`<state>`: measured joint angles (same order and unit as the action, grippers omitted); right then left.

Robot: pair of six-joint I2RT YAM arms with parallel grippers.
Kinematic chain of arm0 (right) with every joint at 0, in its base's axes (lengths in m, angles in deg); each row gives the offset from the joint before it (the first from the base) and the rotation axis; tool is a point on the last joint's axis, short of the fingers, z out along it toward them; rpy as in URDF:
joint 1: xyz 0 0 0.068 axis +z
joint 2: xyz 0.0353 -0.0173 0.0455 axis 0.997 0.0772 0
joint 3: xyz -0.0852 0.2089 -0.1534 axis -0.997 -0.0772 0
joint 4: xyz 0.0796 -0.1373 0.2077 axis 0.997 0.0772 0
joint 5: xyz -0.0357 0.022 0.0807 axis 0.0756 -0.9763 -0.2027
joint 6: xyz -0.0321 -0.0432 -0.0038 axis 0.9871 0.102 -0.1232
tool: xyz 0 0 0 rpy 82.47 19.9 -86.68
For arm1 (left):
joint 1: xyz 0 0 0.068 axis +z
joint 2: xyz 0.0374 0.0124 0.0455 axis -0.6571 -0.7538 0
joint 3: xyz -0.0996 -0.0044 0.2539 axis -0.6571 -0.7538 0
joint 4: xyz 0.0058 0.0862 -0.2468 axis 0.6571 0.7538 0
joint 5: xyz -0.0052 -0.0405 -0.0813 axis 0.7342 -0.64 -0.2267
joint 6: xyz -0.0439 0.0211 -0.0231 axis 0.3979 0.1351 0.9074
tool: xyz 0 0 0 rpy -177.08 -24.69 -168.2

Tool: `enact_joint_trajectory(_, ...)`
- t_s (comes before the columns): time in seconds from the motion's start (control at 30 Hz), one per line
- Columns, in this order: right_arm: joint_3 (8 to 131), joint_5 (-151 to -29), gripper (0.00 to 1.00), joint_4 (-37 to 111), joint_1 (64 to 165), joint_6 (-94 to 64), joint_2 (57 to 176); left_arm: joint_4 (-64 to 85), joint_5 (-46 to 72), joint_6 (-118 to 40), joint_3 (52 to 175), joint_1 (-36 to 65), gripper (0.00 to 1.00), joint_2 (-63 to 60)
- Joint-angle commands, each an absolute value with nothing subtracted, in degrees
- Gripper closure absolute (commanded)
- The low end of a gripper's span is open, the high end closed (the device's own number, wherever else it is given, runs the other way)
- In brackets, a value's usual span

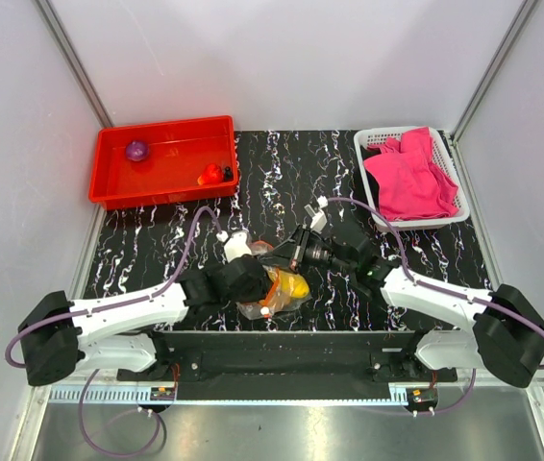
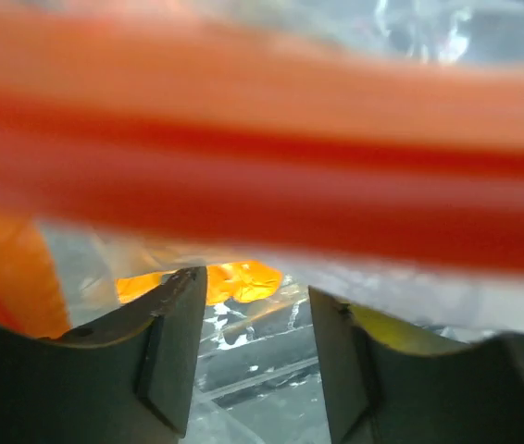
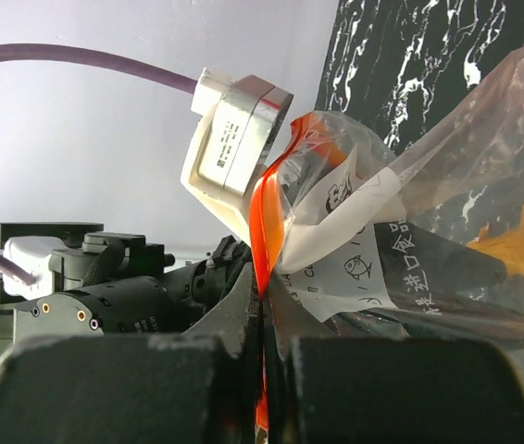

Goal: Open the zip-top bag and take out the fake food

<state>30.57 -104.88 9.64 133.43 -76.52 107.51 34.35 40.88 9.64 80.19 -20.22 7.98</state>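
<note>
The clear zip-top bag lies between both arms near the front of the table. A yellow fruit and orange pieces show through it. My right gripper is shut on the bag's orange-red zip strip, with the jaws pressed together. My left gripper is at the bag's mouth. Its fingers stand apart with nothing between them, and its fingertip gap is just under the blurred strip. A purple piece and a red piece lie in the red tray.
The red tray stands at the back left. A white basket with a pink cloth stands at the back right. The table is black marble-patterned. White walls close in the sides and back.
</note>
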Motion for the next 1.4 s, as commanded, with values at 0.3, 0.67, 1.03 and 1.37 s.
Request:
enact_joint_trajectory(0.3, 37.52, -108.17, 1.00, 14.72, 134.09, -73.23, 107.86, 23.51, 44.59, 14.78, 75.42, -20.45, 0.51, 16.91)
enact_joint_trajectory(0.67, 42.79, -109.75, 1.00, 7.45, 135.49, -77.79, 113.92, 26.49, 49.69, 15.59, 71.89, -20.36, 0.50, 28.52)
enact_joint_trajectory(1.03, 39.90, -110.55, 1.00, 5.76, 135.41, -76.76, 114.99, 24.68, 45.83, 11.98, 72.44, -20.36, 0.45, 23.68)
enact_joint_trajectory(1.37, 37.61, -109.14, 1.00, 17.45, 135.23, -67.17, 109.97, 28.87, 44.86, 4.51, 76.82, -20.27, 0.26, 27.37)
